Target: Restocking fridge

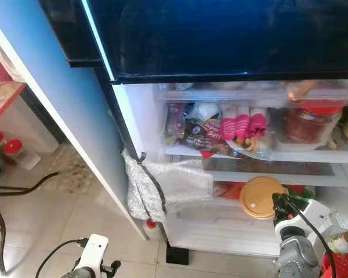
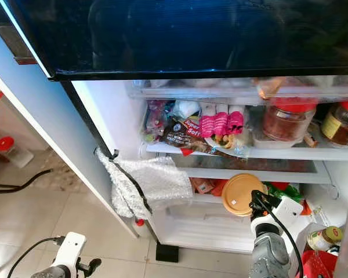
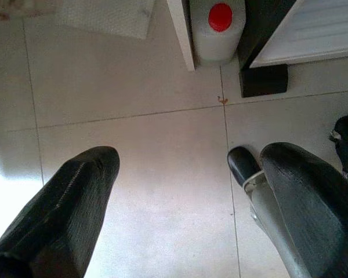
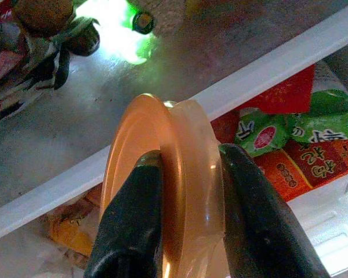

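Pale floor tiles (image 1: 64,214) run up to the open fridge (image 1: 136,110), whose upper shelf (image 2: 267,153) carries a red-lidded jar (image 2: 289,120) of dark reddish contents and a packet reading "Super Soft" (image 2: 191,128). From the head views, the right gripper (image 2: 258,204) holds a round orange-lidded container (image 2: 239,194) upright on edge before the lower shelf. Right wrist view: both fingers clamp that container (image 4: 182,174) (its contents cannot be told), with green and red packets (image 4: 296,145) behind. Left wrist view: the left gripper (image 3: 185,197) hangs spread wide over tiles, near a red-capped bottle (image 3: 218,29).
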### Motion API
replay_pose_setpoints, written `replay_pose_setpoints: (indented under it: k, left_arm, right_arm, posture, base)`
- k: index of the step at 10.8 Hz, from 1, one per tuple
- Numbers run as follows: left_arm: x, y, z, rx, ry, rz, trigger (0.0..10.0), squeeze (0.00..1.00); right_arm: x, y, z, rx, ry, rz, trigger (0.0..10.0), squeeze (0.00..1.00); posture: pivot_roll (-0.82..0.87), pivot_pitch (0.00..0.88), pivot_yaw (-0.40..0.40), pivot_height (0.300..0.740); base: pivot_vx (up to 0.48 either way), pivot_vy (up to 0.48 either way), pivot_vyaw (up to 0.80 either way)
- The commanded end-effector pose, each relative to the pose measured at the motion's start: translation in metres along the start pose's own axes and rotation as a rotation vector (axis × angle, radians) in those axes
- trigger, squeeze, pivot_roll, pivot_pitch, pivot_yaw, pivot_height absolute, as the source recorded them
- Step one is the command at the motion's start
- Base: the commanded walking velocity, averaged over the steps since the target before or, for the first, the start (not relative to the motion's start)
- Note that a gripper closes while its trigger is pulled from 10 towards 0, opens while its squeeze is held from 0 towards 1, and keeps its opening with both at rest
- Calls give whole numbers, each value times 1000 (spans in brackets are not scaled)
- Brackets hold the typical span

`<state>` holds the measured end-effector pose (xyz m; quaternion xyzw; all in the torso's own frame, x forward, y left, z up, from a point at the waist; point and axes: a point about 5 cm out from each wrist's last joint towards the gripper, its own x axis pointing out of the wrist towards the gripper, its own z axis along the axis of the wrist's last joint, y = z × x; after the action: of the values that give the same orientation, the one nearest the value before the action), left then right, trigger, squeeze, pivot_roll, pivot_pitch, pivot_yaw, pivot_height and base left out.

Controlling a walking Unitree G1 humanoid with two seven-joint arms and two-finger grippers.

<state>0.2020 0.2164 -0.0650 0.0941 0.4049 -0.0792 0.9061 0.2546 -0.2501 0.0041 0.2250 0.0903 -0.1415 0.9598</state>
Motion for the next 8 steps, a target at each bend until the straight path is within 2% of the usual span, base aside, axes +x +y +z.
replay_pose_setpoints:
  k: [1,8]
  left_arm:
    - [-3,4,-10,0,36,12,10000,0]
    - [-3,6,-9,-3,32,12,10000,0]
  right_arm:
    - [-1,3,-6,9,25,8,10000,0]
    - [-2,2,-6,25,15,-3,10000,0]
  posture:
    - [-202,91,117,740]
    - [-199,97,125,740]
  base:
    - [0,0,0]
    - [0,0,0]
